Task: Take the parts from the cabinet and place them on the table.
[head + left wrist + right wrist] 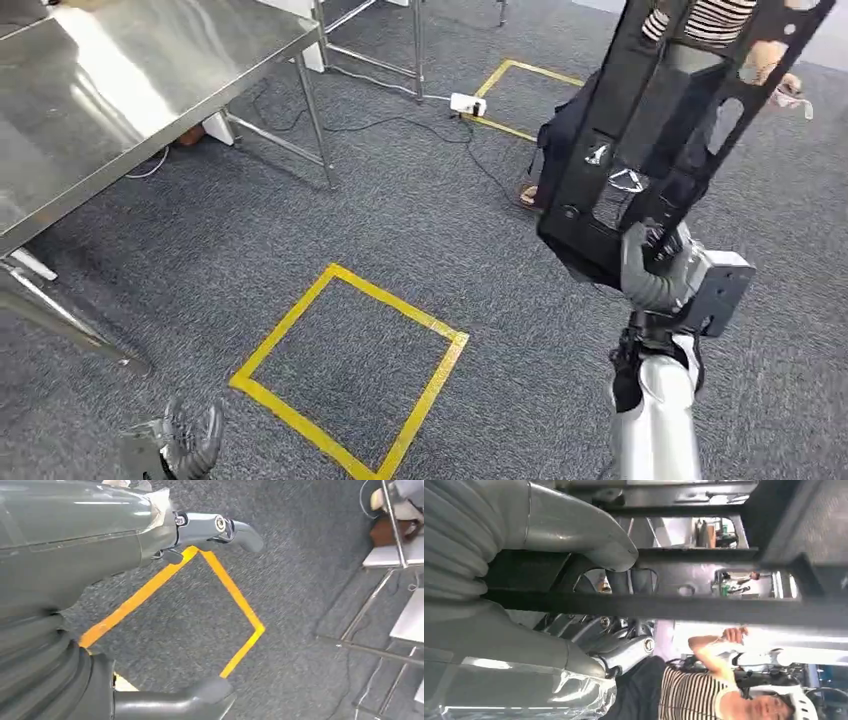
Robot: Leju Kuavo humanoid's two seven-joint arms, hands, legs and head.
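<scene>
**Part in hand, table off at ten o'clock**

The right hand (655, 265) is wrapped around the lower end of the part (660, 110), a long black frame with cut-out windows and holes, held upright and leaning toward one o'clock in the head view. In the right wrist view the thumb and fingers (624, 652) close over one of its dark bars (684, 607). The left hand (190, 440) hangs low at seven o'clock, holding nothing, thumb and fingers apart.

The part looks like moulded plastic or painted metal: matt, stiff, flat-ribbed, with hard edges. I judge it light for its length but top-heavy as held, so it could swing or twist in the palm; a grip nearer the middle, around a crossbar, would steady it. The bars look smooth, so slipping is a risk.

The table (150, 90), brushed steel with thin legs, stands at ten o'clock. The floor is grey carpet with a yellow taped square (350, 370) at six o'clock. A person (700, 20) in a striped top stands behind the part at one o'clock.
</scene>
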